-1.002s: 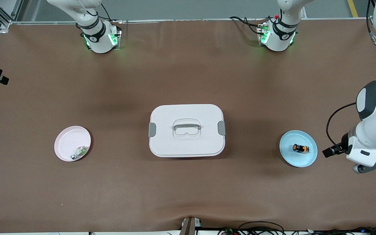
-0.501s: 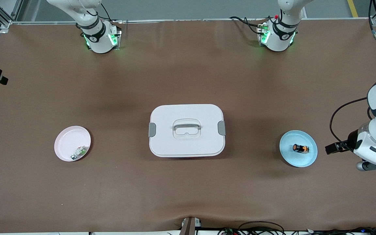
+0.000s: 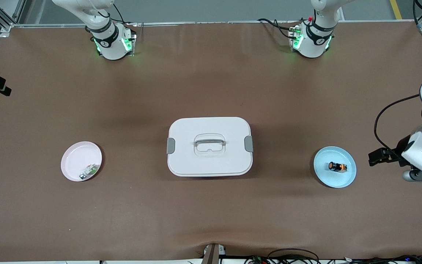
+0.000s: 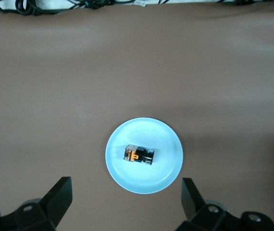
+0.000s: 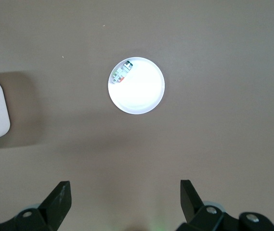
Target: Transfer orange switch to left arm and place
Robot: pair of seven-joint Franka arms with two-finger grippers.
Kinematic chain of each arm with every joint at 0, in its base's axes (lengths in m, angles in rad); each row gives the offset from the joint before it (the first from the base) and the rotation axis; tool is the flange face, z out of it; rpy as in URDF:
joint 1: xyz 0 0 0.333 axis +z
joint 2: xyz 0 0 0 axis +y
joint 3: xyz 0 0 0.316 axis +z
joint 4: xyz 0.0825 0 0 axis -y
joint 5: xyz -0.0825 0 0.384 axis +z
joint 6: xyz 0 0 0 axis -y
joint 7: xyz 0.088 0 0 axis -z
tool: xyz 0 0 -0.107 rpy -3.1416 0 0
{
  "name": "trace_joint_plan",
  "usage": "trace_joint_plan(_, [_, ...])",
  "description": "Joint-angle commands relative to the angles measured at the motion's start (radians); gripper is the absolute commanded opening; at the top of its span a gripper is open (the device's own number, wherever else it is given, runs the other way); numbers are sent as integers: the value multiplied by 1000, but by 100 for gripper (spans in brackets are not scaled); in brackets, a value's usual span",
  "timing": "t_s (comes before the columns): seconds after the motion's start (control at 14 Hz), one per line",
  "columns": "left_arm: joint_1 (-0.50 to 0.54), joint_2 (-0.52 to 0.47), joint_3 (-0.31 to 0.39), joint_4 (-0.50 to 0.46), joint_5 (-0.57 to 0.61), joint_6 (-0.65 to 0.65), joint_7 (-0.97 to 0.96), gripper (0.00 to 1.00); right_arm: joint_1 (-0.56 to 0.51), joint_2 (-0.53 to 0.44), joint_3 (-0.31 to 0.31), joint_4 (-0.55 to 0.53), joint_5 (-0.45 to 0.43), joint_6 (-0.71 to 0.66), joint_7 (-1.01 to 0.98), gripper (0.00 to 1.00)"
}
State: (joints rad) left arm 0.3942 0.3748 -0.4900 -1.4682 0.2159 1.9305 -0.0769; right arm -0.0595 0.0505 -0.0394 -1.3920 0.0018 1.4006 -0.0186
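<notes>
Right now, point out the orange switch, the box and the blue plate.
orange switch (image 3: 337, 167): front view, middle of its body.
box (image 3: 229, 129): front view, bare lid beside the handle.
blue plate (image 3: 324, 176): front view, bare inner surface.

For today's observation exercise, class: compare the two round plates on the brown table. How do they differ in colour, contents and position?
The round pale blue plate holds the small black-and-orange switch; the round pale pink plate holds a small green-and-white component. The blue plate lies toward the left arm's end of the table, the pink plate toward the right arm's end, with the white lidded box between them. The switch sits mid-plate; the component sits by the pink plate's rim. Both plates are shallow and similar in size.
</notes>
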Motion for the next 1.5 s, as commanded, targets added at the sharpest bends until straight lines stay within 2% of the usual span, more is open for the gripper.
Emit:
trace_joint_plan(0.0, [-17, -126, 24, -76, -38, -1, 26, 100, 3, 0, 0, 13, -13, -3, -8, 100])
trace_joint_plan(0.36, [-8, -272, 22, -165, -39, 21, 25, 100, 0, 0, -2, 13, 3, 11, 2, 100])
trace_joint_plan(0.64, [-3, -275, 21, -150, -65, 10, 20, 100, -8, -1, -7, 13, 29, 9, 8, 100])
trace_joint_plan(0.79, [18, -278, 25, -138, -169, 7, 14, 100, -8, -1, -7, 13, 29, 9, 8, 100])
trace_joint_plan(1.15, [31, -303, 25, -123, -179, -63, 22, 100, -14, -1, -7, 11, 35, 8, 9, 100])
trace_joint_plan(1.43, [31, -306, 25, -123, -178, -71, 23, 100, -26, -1, -7, 11, 57, 6, 9, 100])
